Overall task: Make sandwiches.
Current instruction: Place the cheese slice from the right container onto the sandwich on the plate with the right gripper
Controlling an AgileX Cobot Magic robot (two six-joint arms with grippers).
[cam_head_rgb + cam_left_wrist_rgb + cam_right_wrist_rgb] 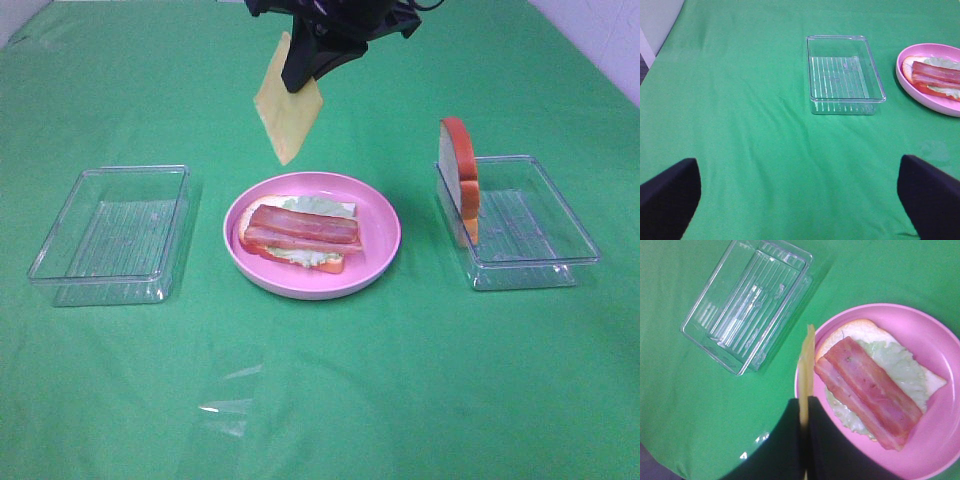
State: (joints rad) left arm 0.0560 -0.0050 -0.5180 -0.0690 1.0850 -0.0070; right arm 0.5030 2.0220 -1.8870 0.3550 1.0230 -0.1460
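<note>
Cheese [287, 103] is hanging from the right gripper [303, 72], pinched by its upper edge, above the pink plate [383, 243]. There bacon [303, 228] is lying on lettuce [322, 206] and bread [856, 329]. Another bread slice [458, 176] is leaning upright, seemingly against the right tray [560, 235]. The left gripper [800, 192] is hovering with fingers spread, holding nothing, near the left tray [846, 75].

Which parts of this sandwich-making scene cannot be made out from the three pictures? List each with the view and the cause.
- Right gripper: in the exterior high view, the arm above it is cut off by the top edge.
- Bottom bread slice: mostly covered by lettuce and bacon.
- Left gripper: in the left wrist view, only two dark fingertips show.
- Upright bread slice in the right tray: absent from both wrist views.
</note>
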